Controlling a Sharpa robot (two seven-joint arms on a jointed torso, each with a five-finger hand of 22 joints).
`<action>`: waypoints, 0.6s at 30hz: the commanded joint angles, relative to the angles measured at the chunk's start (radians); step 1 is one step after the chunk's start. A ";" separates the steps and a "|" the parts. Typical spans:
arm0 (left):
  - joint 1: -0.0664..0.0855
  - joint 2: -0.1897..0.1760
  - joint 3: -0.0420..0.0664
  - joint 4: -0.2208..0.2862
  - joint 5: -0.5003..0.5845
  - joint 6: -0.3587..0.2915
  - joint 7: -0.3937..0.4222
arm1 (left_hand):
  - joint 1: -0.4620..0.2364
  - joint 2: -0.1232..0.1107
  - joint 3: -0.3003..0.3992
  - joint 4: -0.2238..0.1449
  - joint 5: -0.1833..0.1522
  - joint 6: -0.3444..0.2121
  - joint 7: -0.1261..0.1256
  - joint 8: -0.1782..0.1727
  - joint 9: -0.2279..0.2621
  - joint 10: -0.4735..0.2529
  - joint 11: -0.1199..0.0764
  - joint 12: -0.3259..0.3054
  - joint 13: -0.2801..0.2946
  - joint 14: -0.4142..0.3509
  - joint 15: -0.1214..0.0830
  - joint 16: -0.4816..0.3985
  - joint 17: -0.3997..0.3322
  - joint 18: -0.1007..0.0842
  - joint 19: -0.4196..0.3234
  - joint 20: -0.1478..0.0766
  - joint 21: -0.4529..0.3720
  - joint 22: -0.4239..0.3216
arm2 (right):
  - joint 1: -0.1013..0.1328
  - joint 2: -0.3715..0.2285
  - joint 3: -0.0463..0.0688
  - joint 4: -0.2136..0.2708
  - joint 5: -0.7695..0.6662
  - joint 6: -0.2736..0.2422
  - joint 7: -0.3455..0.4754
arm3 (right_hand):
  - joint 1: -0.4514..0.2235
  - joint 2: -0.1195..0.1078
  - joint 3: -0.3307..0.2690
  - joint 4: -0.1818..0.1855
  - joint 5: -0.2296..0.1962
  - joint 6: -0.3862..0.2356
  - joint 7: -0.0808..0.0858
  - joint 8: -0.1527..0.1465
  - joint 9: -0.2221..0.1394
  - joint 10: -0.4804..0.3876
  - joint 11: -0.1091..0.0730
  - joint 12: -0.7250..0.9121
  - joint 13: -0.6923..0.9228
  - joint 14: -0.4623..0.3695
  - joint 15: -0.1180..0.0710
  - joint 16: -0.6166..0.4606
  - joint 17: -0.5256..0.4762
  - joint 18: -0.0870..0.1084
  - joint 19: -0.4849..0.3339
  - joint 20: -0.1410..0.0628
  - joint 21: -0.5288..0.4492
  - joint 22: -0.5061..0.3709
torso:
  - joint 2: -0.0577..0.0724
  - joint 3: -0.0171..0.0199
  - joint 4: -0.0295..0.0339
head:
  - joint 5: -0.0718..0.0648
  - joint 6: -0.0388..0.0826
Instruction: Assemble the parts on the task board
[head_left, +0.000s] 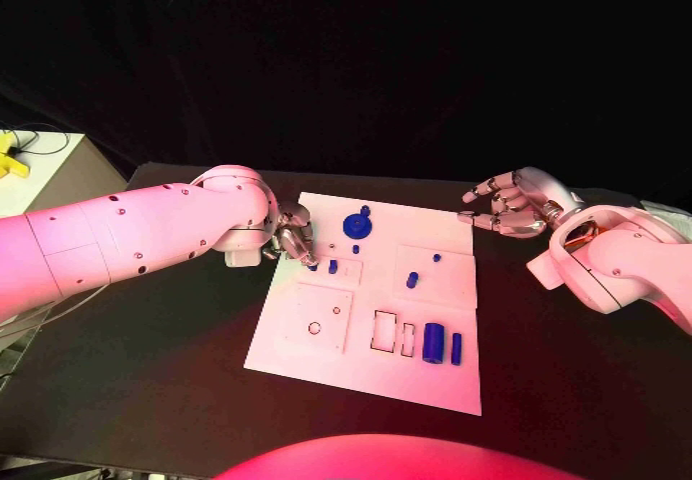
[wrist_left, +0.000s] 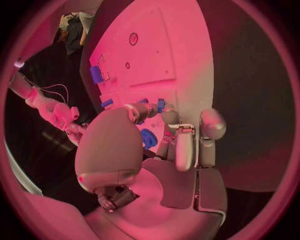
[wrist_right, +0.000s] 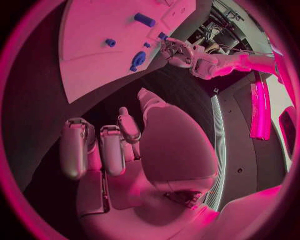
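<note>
Board: white plate, mid-frame on black table, tilted, near edge lower right of centre.
Left arm: enters from left edge, ends at board's upper-left edge.
Right arm: enters from right edge, stops off board's upper-right corner.
Left hand: over board's left edge; fingertips curled down by a small blue part; can't tell if grasping or just touching.
Right hand: above table, apart from board; fingers loosely curled, apart, nothing in them.
Disc part: blue, round w/ knob, upper board.
Cylinders: two blue, lying flat side by side, lower right of board.
Small parts: blue pegs, mid-board.
Slots: rectangular outlines just left of cylinders.
</note>
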 joint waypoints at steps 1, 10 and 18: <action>-0.005 0.004 -0.003 0.004 -0.002 0.047 -0.005 | 0.000 0.007 0.186 -0.189 0.004 0.017 -0.013 0.001 0.023 0.008 -0.002 0.004 0.002 0.073 -0.009 0.007 0.147 -0.009 0.007 0.000 0.005 0.002 | -0.001 0.001 0.000 0.000 -0.005 0.007 0.009 | -0.008 -0.002 -0.007 -0.001 0.003 -0.006 0.000 0.003 -0.001 -0.004 0.003 0.003 -0.001 0.055 0.006 -0.005 0.105 0.006 0.001 0.006 -0.005 0.136 | 0.000 -0.0004 0.0007 | 0.000 -0.001; -0.007 0.012 -0.005 -0.001 -0.002 0.039 -0.005 | -0.020 0.010 0.183 -0.189 0.007 0.024 -0.016 0.001 0.025 0.025 -0.005 0.012 0.020 0.075 -0.011 0.009 0.155 -0.010 0.012 -0.002 0.008 0.009 | -0.001 0.001 0.000 0.001 -0.005 0.006 0.009 | -0.008 -0.002 -0.007 -0.001 0.003 -0.006 0.000 0.003 -0.001 -0.004 0.003 0.003 -0.001 0.055 0.006 -0.005 0.105 0.006 0.001 0.006 -0.005 0.136 | 0.000 -0.0002 0.0000 | 0.000 -0.003; -0.015 0.023 -0.007 -0.009 -0.001 0.009 -0.002 | -0.038 0.018 0.181 -0.185 0.004 0.030 -0.022 0.004 0.029 0.043 -0.010 0.023 0.041 0.077 -0.015 0.012 0.162 -0.013 0.021 -0.005 0.014 0.025 | -0.001 0.001 0.000 0.001 -0.005 0.006 0.010 | -0.008 -0.002 -0.007 -0.001 0.003 -0.006 0.000 0.003 -0.001 -0.004 0.003 0.003 -0.001 0.055 0.006 -0.005 0.105 0.006 0.001 0.006 -0.005 0.136 | 0.000 -0.0004 0.0001 | -0.001 -0.006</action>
